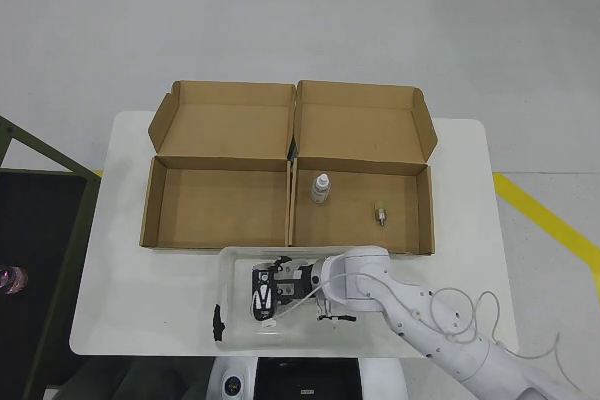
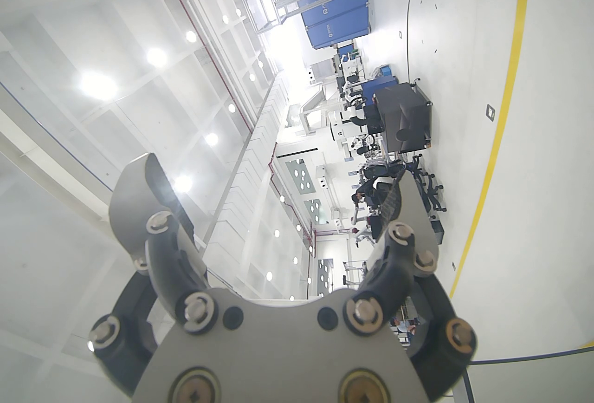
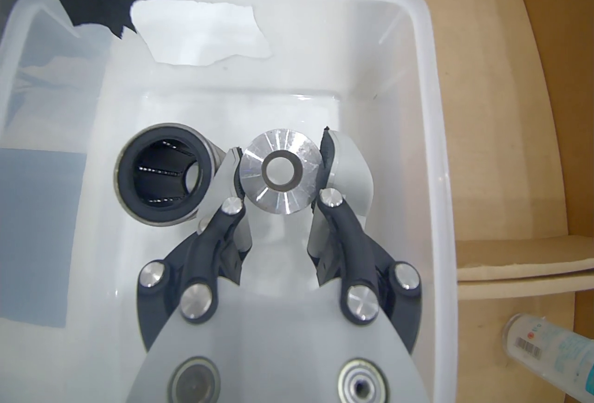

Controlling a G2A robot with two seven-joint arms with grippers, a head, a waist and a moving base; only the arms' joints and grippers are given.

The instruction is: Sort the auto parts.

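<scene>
My right gripper (image 3: 282,175) is down inside the clear plastic bin (image 3: 417,98), shut on a silver metal cylinder with a centre hole (image 3: 282,177), one finger on each side of it. Right beside it lies a black-lined linear bearing (image 3: 160,175), touching the outside of one finger. From above, the right arm (image 1: 380,285) reaches into the bin (image 1: 235,262) with the gripper (image 1: 270,295) over the parts. My left gripper (image 2: 274,210) points roughly level across the hall, open, with nothing between its fingers.
Two open cardboard boxes stand behind the bin. The left box (image 1: 220,205) holds nothing; the right box (image 1: 410,215) holds a small white bottle (image 1: 321,187) and a small metal fitting (image 1: 380,213). A scrap of black material (image 1: 218,325) hangs on the bin's front left corner.
</scene>
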